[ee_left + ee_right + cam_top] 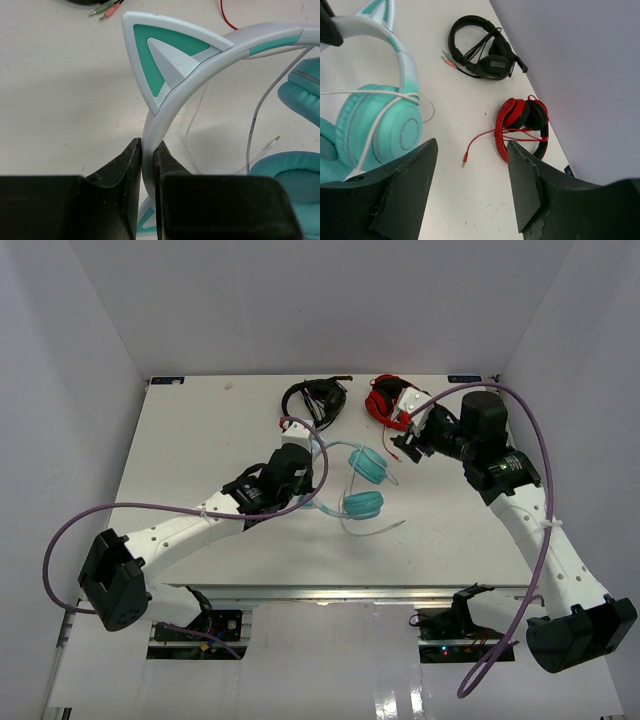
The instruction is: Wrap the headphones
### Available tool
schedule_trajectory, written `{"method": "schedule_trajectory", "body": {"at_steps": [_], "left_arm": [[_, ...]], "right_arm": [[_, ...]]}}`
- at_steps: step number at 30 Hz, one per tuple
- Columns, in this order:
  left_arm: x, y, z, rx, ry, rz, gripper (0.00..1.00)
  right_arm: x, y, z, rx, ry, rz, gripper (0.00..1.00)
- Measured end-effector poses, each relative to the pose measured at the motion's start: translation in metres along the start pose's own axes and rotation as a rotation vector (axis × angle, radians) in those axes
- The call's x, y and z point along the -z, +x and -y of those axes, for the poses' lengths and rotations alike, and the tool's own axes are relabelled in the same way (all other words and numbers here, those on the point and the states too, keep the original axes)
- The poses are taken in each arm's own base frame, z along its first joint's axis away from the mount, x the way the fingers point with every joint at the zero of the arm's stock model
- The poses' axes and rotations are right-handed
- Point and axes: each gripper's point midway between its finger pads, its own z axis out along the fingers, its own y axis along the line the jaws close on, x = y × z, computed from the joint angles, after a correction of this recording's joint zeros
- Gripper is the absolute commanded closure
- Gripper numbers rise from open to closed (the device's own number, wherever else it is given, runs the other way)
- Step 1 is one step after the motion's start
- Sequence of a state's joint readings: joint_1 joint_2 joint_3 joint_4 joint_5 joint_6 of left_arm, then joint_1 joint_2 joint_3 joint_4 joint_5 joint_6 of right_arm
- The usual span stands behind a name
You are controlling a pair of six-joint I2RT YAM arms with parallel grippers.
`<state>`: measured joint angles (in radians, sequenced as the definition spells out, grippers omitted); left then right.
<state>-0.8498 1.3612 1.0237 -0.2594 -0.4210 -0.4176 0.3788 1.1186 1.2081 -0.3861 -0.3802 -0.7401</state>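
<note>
midway on the white table point(200, 440), the teal cat-ear headphones point(362, 505), our left gripper point(148, 150) clamped on their pale headband point(170, 107), our right gripper point(472, 145) with fingers apart, holding nothing, near the red headphones point(520, 125)

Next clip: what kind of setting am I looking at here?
Likely a lab robot cell: a white table boxed in by plain walls, the left arm and right arm bolted at its near edge, and teal headphones, black headphones and red headphones laid out as props.

Black headphones point(315, 400) and red headphones point(386, 400) lie apart, far side of the table point(200, 460)
</note>
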Motion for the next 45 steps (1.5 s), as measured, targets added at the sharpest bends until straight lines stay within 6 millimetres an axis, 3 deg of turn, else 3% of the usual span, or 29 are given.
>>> {"method": "schedule_trajectory", "body": {"at_steps": [4,8,10,14,19,23,30,38,45], "left_arm": [[0.013,-0.011,-0.004,0.005,-0.005,0.021,1.0],[0.029,-0.035,-0.005,0.017,-0.006,0.058,1.0],[0.038,-0.052,-0.004,0.029,-0.002,0.089,1.0],[0.061,-0.087,-0.002,0.061,0.012,0.154,1.0],[0.084,-0.116,-0.004,0.095,0.023,0.219,1.0],[0.089,-0.121,-0.008,0.103,0.009,0.23,1.0],[0.09,-0.117,-0.011,0.101,-0.01,0.214,1.0],[0.092,-0.122,-0.01,0.119,-0.005,0.222,1.0],[0.093,-0.121,-0.01,0.129,-0.005,0.22,1.0]], "right_arm": [[0.008,0.01,0.017,-0.095,0.039,0.04,0.25],[0.005,0.046,0.016,-0.219,0.025,0.092,0.14],[-0.002,0.068,-0.003,-0.29,-0.019,0.126,0.12],[-0.023,0.101,-0.064,-0.458,-0.194,0.17,0.1],[-0.044,0.099,-0.114,-0.459,-0.37,0.179,0.1],[-0.05,0.094,-0.137,-0.402,-0.428,0.196,0.08],[-0.059,0.124,-0.186,-0.374,-0.412,0.124,0.02],[-0.092,0.144,-0.175,-0.266,-0.319,0.007,0.04],[-0.109,0.147,-0.188,-0.201,-0.378,-0.06,0.12]]}}
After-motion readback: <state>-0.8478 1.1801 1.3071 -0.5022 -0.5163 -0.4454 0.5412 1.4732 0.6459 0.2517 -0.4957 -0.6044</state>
